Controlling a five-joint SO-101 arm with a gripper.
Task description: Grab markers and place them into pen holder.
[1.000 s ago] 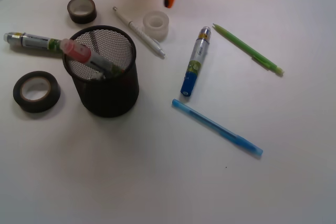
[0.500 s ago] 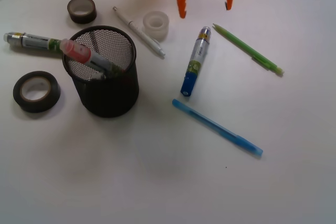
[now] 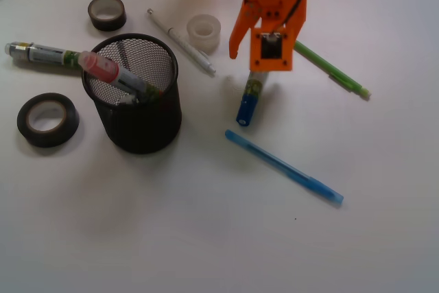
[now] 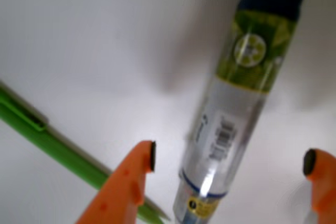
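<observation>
Wrist view puts my claw (image 4: 230,160) spread wide, one tip on each side of the blue marker's (image 4: 239,108) silver barrel and neither touching it. The left-hand tip in that picture sits just beside the barrel; the other stands further off, so I judge I am a little off centre. From the front, my claw (image 3: 264,66) hangs over the marker's (image 3: 249,101) upper half and hides it; only the green label and blue cap show below me.

It lies flat on the table (image 3: 219,238), cap toward the camera. I take it for a light, stiff plastic tube, smooth and glossy, so it may roll or slip if I pinch unevenly. The best hold looks to be the plain barrel between the label and the tail end, squarely across its width.

A green pen (image 3: 329,68) lies just beside the marker's far end, angled away; in the wrist view the green pen (image 4: 58,148) runs under my left-hand tip, and I could catch it as I close. A white pen (image 3: 182,42) and a clear tape roll (image 3: 204,32) lie on the other side, apart from the marker. A blue pen (image 3: 285,167) lies below it, its near end close to the cap.

The holder (image 3: 140,111) stands to the left with the red marker (image 3: 113,73) already leaning inside. A third marker (image 3: 41,53) lies behind the holder, with two dark tape rolls (image 3: 48,120) near it
</observation>
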